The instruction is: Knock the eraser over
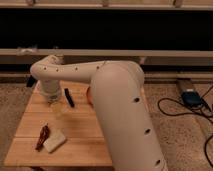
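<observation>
**A:** Where is the eraser (69, 97)?

**B:** It's a thin black bar on the wooden table (30, 150), slanting as the camera sees it. I can't tell whether it stands on end. The gripper (53, 100) hangs just left of the eraser in the view, well above the boards and seemingly apart from it. Whether it is wide or narrow I cannot tell.

**A:** How to do this well?

**B:** I'd judge a short sideways sweep toward the eraser, meeting its upper half gently. The orange bowl (89, 96) sits just right of the eraser, half hidden by the arm, so the sweep should stop early. The pale block (54, 141) and the reddish thing (42, 136) lie nearer the camera than the eraser, off that path.
</observation>
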